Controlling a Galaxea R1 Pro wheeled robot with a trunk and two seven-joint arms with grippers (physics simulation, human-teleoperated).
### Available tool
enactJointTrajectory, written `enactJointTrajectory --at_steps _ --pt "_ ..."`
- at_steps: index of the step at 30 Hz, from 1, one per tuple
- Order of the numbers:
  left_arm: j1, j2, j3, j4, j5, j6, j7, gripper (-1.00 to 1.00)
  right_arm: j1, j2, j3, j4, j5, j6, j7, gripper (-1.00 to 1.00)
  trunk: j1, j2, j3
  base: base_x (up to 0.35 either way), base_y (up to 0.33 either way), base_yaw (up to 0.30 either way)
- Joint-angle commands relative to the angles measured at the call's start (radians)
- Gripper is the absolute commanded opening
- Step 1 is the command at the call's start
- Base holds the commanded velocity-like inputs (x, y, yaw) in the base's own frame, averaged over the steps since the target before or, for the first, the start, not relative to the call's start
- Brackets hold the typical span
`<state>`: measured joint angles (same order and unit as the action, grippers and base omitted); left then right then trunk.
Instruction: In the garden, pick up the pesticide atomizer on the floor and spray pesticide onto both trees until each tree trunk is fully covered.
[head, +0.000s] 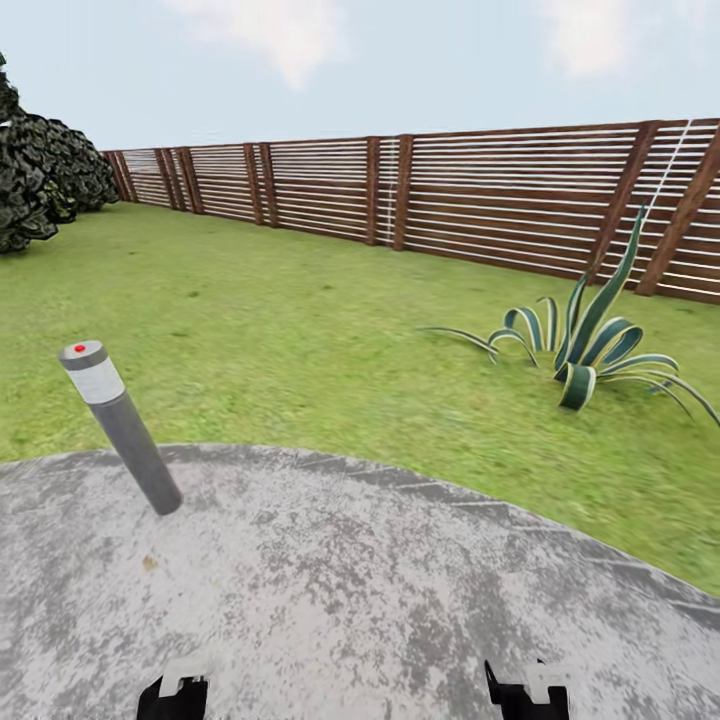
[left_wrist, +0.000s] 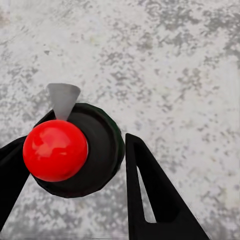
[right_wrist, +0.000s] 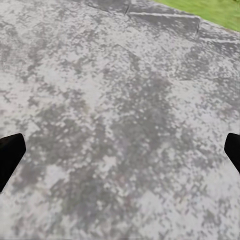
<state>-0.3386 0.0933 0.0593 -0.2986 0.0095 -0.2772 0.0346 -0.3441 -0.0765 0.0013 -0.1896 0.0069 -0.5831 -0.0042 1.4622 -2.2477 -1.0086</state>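
Note:
The pesticide atomizer (left_wrist: 55, 150) has a shiny red ball top, a round black body and a grey cone nozzle. In the left wrist view it sits between the two black fingers (left_wrist: 150, 190) of my left gripper (left_wrist: 75, 145), which is shut on its body above the concrete. My right gripper (right_wrist: 122, 150) is open over bare concrete, with just its two fingertips at the picture's edges. In the head view both grippers sit low at the bottom edge, left (head: 175, 695) and right (head: 530, 693). The trees and their trunks are out of view.
I stand on a round grey concrete pad (head: 350, 580) that borders the grass lawn (head: 300, 320). A leaning grey bollard (head: 120, 425) with a red dot stands at its left rim. A striped agave plant (head: 585, 350) grows right, a dark shrub (head: 45, 180) far left, a slatted wooden fence (head: 450, 195) behind.

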Motion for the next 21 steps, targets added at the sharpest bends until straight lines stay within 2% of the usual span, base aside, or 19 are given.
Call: enactJointTrajectory --at_steps 1,6,21 --pt "-0.001 -0.001 0.002 0.001 0.001 -0.003 0.001 -1.00 0.000 0.000 0.000 0.001 0.001 -0.003 0.000 1.00 0.000 0.000 0.000 0.000 0.000 0.249" --pt "0.000 -0.001 0.002 0.001 0.001 -0.004 0.004 -1.00 -0.001 0.000 0.000 0.001 0.001 -0.003 0.000 1.00 0.000 0.000 0.003 -0.136 -0.095 0.257" --pt "-0.001 -0.001 0.002 0.002 0.001 -0.004 0.005 -1.00 -0.001 0.004 0.000 0.000 0.001 -0.003 0.001 1.00 0.000 0.000 0.006 -0.229 -0.165 0.272"
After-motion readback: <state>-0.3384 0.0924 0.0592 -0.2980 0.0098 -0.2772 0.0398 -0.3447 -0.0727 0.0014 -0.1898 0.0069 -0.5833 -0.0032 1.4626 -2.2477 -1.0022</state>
